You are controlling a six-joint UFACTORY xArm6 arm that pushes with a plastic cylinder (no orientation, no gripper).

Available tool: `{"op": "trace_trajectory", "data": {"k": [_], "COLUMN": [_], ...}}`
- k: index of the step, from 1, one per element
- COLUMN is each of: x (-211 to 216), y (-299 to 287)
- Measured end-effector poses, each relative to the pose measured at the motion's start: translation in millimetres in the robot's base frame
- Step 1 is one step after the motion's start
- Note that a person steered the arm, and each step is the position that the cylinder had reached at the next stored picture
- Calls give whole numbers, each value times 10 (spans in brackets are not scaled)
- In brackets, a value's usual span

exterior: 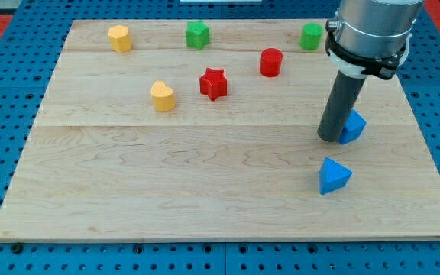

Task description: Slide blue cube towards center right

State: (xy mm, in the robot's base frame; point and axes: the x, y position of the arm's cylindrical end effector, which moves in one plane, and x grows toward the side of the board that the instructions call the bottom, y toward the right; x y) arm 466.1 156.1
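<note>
1 blue cube (353,126) sits mid-right of table (205,191), touching my tip (330,138) on its left. Task looks nearly done. No claw fitted: state untellable.

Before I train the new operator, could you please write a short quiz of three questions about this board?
1. True or false: my tip is right beside the blue cube, on that block's left in the view.
2. Which block lies nearest the view's bottom? A) the red star B) the blue triangular block C) the yellow heart
3. Fill in: the two green blocks lie along the view's ____ edge of the wooden board.

Key: 1 true; 2 B; 3 top.
</note>
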Motion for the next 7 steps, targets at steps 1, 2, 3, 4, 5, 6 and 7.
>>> {"op": "trace_trajectory", "data": {"k": [1, 2, 3, 4, 5, 6, 7], "x": [0, 26, 192, 69, -179, -277, -252], "y": [52, -23, 289, 830, 530, 103, 930]}}
